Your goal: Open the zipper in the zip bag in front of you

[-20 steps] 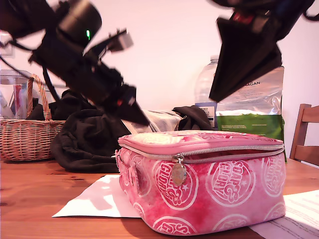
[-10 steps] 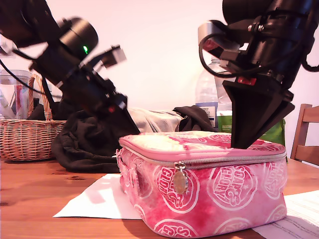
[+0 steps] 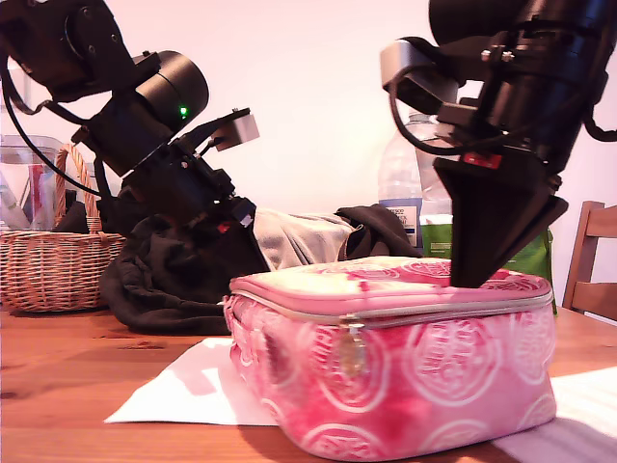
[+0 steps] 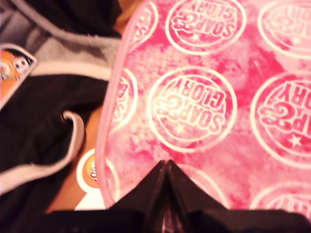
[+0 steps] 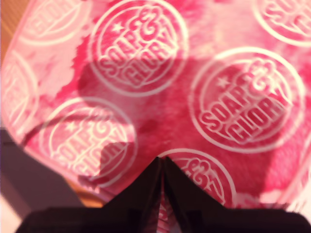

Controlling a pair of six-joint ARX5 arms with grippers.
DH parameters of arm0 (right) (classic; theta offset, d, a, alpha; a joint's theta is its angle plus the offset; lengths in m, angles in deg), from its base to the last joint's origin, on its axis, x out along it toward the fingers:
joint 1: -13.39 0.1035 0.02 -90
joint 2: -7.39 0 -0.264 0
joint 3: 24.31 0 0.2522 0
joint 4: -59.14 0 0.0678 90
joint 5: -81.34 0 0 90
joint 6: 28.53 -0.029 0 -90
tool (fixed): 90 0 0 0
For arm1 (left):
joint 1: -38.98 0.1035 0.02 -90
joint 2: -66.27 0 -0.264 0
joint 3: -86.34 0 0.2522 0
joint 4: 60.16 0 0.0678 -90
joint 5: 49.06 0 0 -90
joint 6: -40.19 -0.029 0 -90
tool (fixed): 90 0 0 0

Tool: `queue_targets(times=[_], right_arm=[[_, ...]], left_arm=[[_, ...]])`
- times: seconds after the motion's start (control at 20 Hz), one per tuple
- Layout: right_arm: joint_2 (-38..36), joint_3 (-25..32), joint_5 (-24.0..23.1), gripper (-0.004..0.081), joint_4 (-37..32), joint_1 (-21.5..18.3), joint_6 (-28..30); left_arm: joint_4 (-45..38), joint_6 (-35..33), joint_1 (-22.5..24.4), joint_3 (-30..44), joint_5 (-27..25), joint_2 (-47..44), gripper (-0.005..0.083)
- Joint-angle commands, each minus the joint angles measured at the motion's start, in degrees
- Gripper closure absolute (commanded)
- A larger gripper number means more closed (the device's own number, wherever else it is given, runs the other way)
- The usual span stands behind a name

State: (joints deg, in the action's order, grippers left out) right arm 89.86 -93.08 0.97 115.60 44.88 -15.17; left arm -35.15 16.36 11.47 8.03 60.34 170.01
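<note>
While the right tool bears narrow-jawed on the zip bag's (image 3: 405, 376) top panel, pinning it to the worktop (image 3: 58, 386), its zipper (image 3: 424, 313) remains partly open; next, likely, gripping the pull (image 3: 351, 349) hanging beneath.

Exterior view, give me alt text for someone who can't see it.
A pink zip bag sits on a wooden table, its zipper partly open. One black gripper presses its top panel at the view's right; another arm reaches down behind the bag's other end.
</note>
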Motion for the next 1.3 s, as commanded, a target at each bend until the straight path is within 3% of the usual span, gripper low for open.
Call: queue_targets(times=[0.0, 0.2, 0.45, 0.8, 1.15, 1.25], right_arm=[[1.3, 1.5, -1.9, 0.0783, 0.4, -2.3, 0.2], [1.4, 1.5, -2.6, 0.0783, -2.2, -4.7, 0.3], [2.2, 1.5, -2.7, 0.0783, -6.9, -4.9, 0.6], [12.0, 1.5, -2.5, 0.0783, -12.4, -4.8, 1.6], [12.9, 1.4, 5.1, 0.0783, -19.7, -3.8, 1.3], [12.9, 1.4, 5.2, 0.0783, -21.3, -3.1, 1.0]], left_arm=[[5.5, -0.2, -0.4, 3.6, -0.8, 3.9, 0.0795], [12.5, 0.0, -0.5, 3.6, -2.2, 3.9, 0.0795], [20.9, 1.4, -0.5, 3.6, -4.3, 3.9, 0.0795], [29.1, 2.8, -4.3, 3.6, -3.0, 3.9, 0.0795], [33.5, 3.4, -9.9, 3.6, -2.9, 3.8, 0.0795], [33.6, 3.5, -10.6, 3.6, -2.8, 3.0, 0.0795]])
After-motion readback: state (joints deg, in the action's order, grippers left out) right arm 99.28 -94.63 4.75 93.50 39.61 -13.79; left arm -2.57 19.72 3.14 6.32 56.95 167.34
